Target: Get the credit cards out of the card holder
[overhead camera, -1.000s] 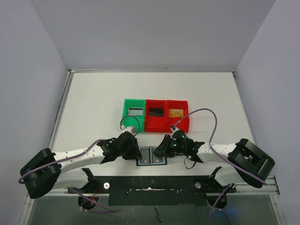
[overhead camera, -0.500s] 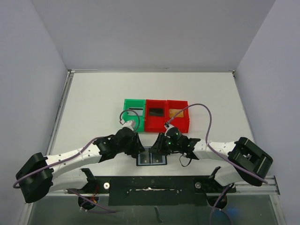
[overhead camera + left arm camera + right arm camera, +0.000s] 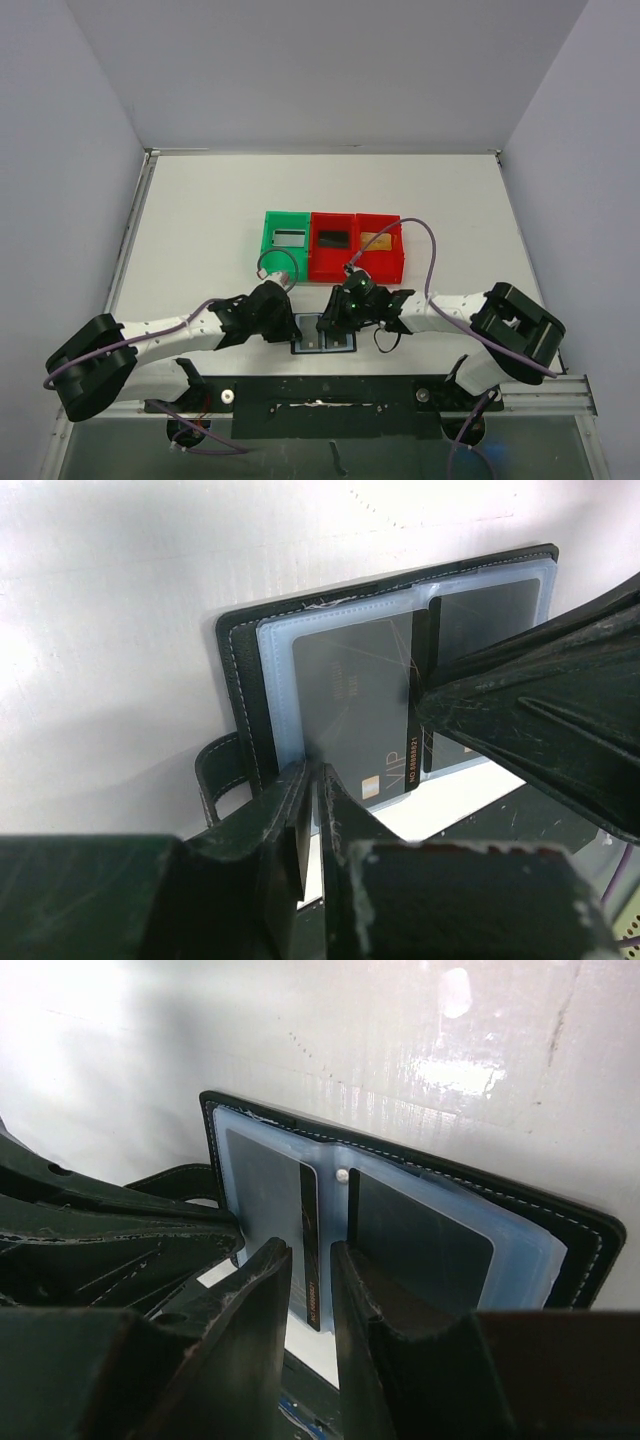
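At the near edge of the table (image 3: 200, 220) we are seeing the card holder (image 3: 325, 340) lying open, the left gripper (image 3: 312, 775) almost shut at its left page, its grip we cannot tell, the right gripper (image 3: 312, 1248) slightly open over a pocketed credit card (image 3: 265, 1200).

1. The card holder (image 3: 324, 334) lies open on the table (image 3: 200, 220), near the front edge, between the two arms.
2. The pocketed credit card (image 3: 355, 710) sits in the holder's left leaf.
3. Three bins stand in a touching row behind the holder: left bin (image 3: 268, 245), middle bin (image 3: 333, 265), right bin (image 3: 395, 265).
4. Each bin contains one card: left card (image 3: 288, 238), middle card (image 3: 333, 239), right card (image 3: 376, 240).
5. The left gripper (image 3: 310, 780) meets the holder's left leaf. The right gripper (image 3: 310, 1255) stands over its middle fold.
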Controlling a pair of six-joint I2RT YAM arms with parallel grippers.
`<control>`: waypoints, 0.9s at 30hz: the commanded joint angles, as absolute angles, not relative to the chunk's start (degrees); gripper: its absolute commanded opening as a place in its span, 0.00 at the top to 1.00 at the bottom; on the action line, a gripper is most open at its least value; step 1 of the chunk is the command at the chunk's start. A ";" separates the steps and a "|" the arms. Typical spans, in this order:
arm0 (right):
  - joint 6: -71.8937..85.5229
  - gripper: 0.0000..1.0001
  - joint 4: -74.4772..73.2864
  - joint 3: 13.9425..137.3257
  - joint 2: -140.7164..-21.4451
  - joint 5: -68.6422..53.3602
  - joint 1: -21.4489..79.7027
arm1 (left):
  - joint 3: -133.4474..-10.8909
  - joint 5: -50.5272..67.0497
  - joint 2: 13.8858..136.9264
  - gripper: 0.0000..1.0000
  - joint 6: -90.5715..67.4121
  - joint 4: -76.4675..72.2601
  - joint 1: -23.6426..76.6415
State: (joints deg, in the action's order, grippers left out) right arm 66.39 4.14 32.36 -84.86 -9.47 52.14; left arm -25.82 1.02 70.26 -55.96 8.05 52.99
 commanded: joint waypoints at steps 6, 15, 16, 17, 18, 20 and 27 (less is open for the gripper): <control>65.97 0.79 7.45 33.13 -85.96 -11.06 52.31 | -23.84 0.86 70.37 0.96 -55.72 6.57 52.38; 67.91 0.87 15.90 28.28 -83.69 -15.60 49.56 | -23.64 -0.09 69.30 0.97 -55.99 7.91 52.30; 67.80 0.85 15.74 28.14 -83.60 -15.52 49.57 | -23.64 -0.02 69.34 0.97 -55.99 7.91 52.35; 67.79 0.83 15.14 28.17 -83.51 -15.18 49.55 | -23.71 0.00 69.36 0.97 -55.99 7.91 52.33; 67.76 0.81 13.85 28.53 -83.65 -14.33 49.67 | -23.79 0.02 69.36 0.98 -55.99 7.98 52.32; 67.33 0.80 10.22 29.96 -84.36 -12.69 50.08 | -23.82 0.00 69.19 0.98 -55.90 8.15 52.30; 66.63 0.82 9.44 31.55 -87.36 -13.29 51.17 | -23.90 -0.23 68.59 0.99 -55.81 9.34 52.31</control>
State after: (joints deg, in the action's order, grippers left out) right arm 67.70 9.41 30.24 -86.46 -13.72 50.41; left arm -24.40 1.37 69.43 -56.53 6.68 52.66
